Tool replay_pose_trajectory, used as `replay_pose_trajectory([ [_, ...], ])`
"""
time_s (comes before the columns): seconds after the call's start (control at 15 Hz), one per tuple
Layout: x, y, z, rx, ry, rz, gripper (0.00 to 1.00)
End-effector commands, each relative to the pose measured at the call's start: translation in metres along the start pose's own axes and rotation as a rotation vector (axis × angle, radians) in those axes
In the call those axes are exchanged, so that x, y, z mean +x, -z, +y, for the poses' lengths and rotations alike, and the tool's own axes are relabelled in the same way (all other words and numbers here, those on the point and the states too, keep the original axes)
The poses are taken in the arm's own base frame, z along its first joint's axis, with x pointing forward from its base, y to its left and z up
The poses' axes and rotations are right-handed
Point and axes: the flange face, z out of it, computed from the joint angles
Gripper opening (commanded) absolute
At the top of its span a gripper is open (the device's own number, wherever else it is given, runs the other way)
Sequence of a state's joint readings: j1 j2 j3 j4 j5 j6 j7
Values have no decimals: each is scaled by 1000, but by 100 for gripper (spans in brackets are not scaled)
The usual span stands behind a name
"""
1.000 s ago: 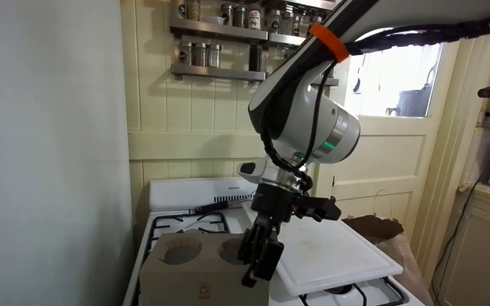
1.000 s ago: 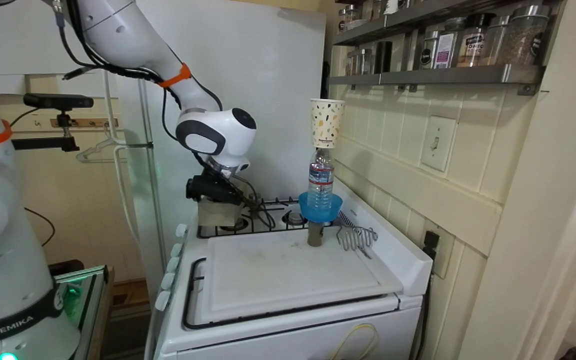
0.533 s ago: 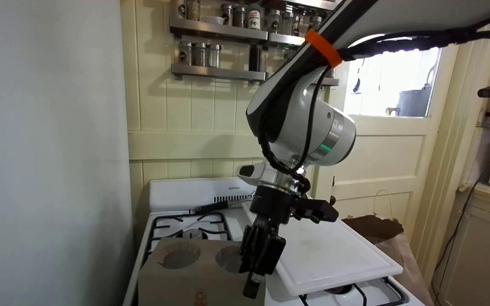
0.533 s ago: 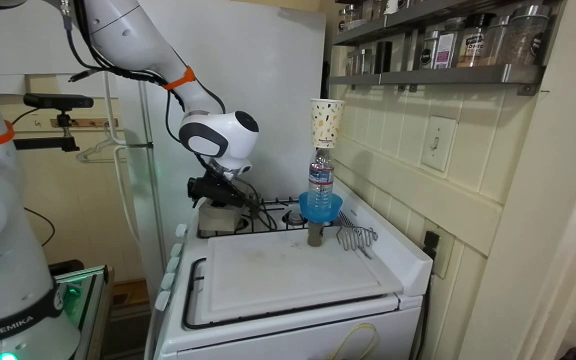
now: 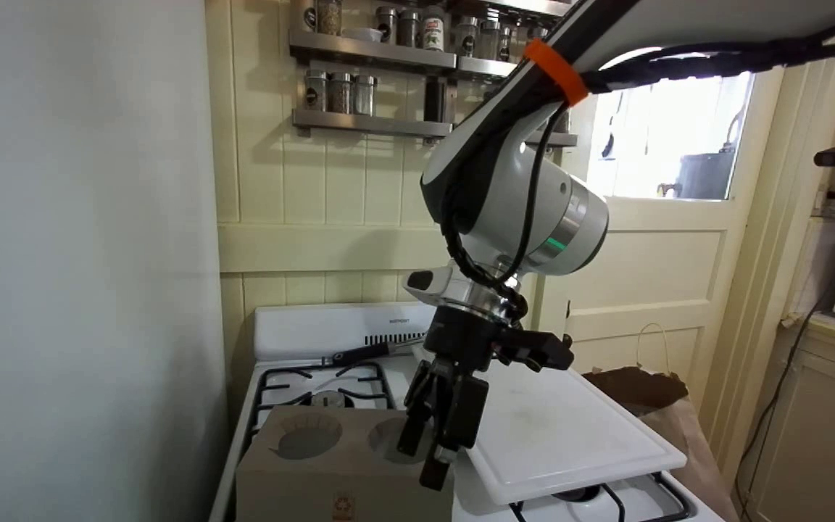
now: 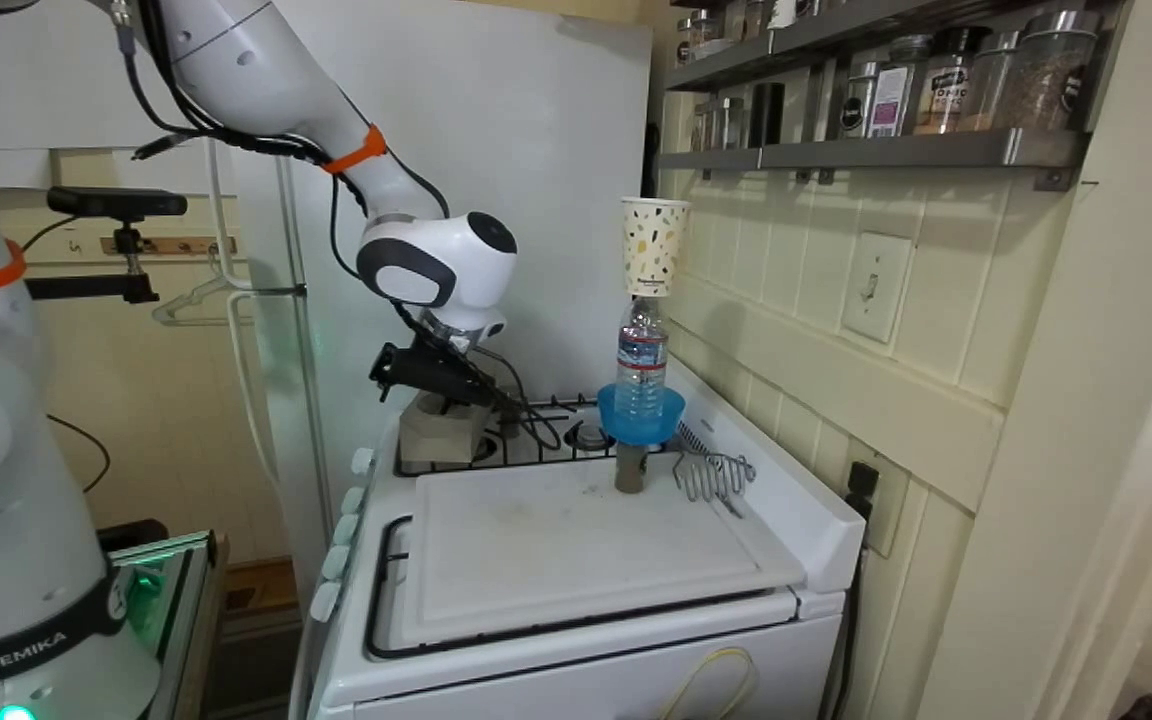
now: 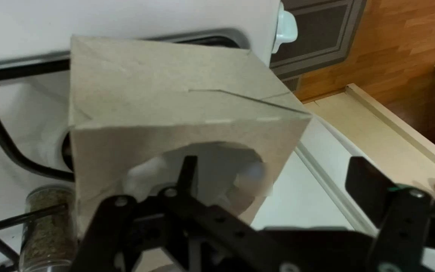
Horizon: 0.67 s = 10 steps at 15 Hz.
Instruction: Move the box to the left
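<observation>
The box is tan cardboard with round holes in its top. In both exterior views the box (image 5: 287,489) (image 6: 436,440) stands on the stove's burner grate, beside the white board. My gripper (image 5: 422,462) points down over the box's right end, jaws apart. From the wrist, the near side of the box (image 7: 157,79) fills the upper left. There one finger of the gripper (image 7: 275,166) shows against a hole, while its opposite finger is beyond the box's edge. Nothing is gripped between them. In an exterior view the wrist parts and box hide the fingertips.
A white board (image 6: 586,550) covers part of the stove. A stack of jar (image 6: 631,470), blue bowl (image 6: 641,425), bottle (image 6: 642,350) and cup (image 6: 654,245) stands on its back corner, beside a wire masher (image 6: 711,475). A spice jar (image 7: 49,226) stands close to the box.
The box was gripped and slightly higher a second ago. It came down with my gripper, then the jaws spread and let go. The gripper has since risen a little while the box stays put.
</observation>
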State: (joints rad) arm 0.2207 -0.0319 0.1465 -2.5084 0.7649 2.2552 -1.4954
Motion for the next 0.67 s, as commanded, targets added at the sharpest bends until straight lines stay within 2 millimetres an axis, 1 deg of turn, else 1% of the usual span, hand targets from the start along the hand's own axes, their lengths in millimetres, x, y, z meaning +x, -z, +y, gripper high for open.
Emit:
replay_pose_trajectory([
  [0.0, 7, 8, -13, -65, 43, 4, 100],
  [0.33, 15, 21, -29, -96, 60, -3, 100],
  [0.6, 11, 30, -49, -133, 46, -10, 100],
])
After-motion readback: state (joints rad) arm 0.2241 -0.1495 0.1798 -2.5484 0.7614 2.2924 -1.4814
